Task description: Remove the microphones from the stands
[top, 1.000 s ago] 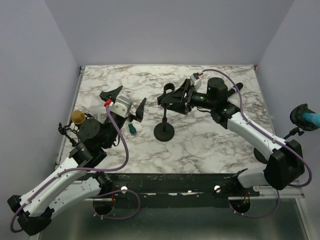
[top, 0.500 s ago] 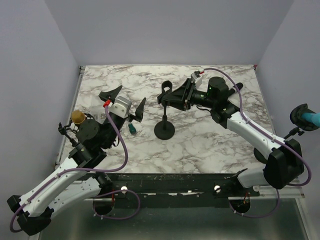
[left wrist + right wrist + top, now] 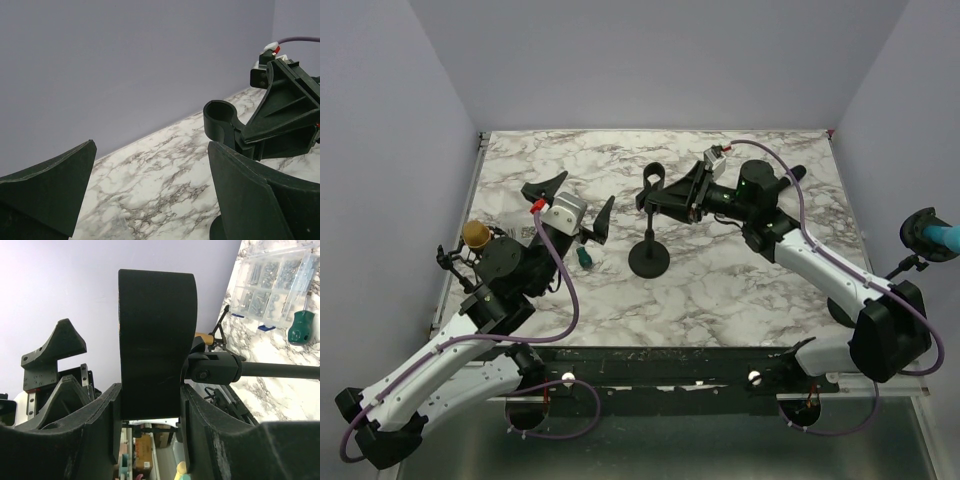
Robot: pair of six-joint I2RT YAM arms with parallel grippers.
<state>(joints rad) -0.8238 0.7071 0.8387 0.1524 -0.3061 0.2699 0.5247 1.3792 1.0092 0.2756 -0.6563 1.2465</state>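
At the head of the stand (image 3: 649, 240), which is upright in the middle of the table (image 3: 750, 290), the empty black clip (image 3: 156, 340) sits clamped between my right fingers (image 3: 95, 425), one pressing each side. A second ago those fingers stood wider around it and have since closed in. My left fingers (image 3: 50, 185) hang spread wide and empty, near the stand's left.

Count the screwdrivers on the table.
1. The green-handled screwdriver lies on the table between the stand and the left gripper; more could be hidden under the arms.
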